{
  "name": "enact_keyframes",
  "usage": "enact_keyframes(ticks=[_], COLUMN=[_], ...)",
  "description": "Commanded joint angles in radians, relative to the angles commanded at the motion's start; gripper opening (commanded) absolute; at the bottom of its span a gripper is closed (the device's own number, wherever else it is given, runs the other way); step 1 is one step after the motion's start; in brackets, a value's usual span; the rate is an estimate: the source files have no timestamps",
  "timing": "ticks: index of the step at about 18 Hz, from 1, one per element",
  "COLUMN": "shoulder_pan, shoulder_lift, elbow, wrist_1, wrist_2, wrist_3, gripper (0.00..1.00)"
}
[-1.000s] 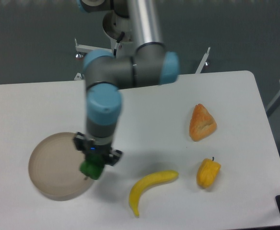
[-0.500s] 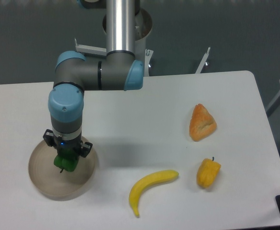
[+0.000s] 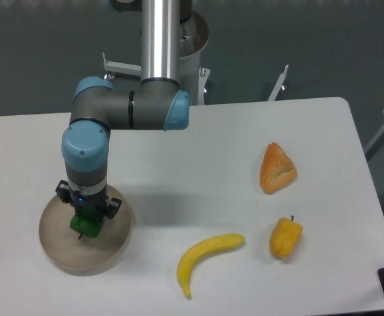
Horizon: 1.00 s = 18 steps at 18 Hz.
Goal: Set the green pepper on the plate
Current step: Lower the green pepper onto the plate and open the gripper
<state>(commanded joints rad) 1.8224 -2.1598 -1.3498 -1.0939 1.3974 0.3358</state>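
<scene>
The green pepper [image 3: 86, 224] is small, glossy and bright green. It is held in my gripper [image 3: 86, 220], which points straight down over the middle of the plate. The plate [image 3: 60, 247] is round, beige-tan and shallow, at the table's front left. The fingers are shut on the pepper and largely hidden by the wrist above them. I cannot tell whether the pepper touches the plate's surface or hangs just above it.
A yellow banana [image 3: 206, 255] lies at the front centre. A yellow-orange pepper [image 3: 285, 237] sits at the front right, with an orange bread-like piece [image 3: 277, 168] behind it. The arm's base stands behind the table's far edge.
My gripper carried the green pepper leftward from the plate's right rim to over its middle. In the last half second it shifted only slightly further left.
</scene>
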Motion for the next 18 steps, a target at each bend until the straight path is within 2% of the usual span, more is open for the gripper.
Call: enact_keyframes(ticks=[15, 16, 18], shoulder_pan=[-0.003, -0.005, -0.003], shoulder_lift=[-0.002, -0.003, -0.002], elbow=[-0.020, -0.020, -0.020], wrist_1=[0.012, 0.012, 0.012], wrist_2=[0.002, 0.002, 0.002], wrist_3=[0.029, 0.029, 0.031], gripper=[0.28, 0.35, 0.57])
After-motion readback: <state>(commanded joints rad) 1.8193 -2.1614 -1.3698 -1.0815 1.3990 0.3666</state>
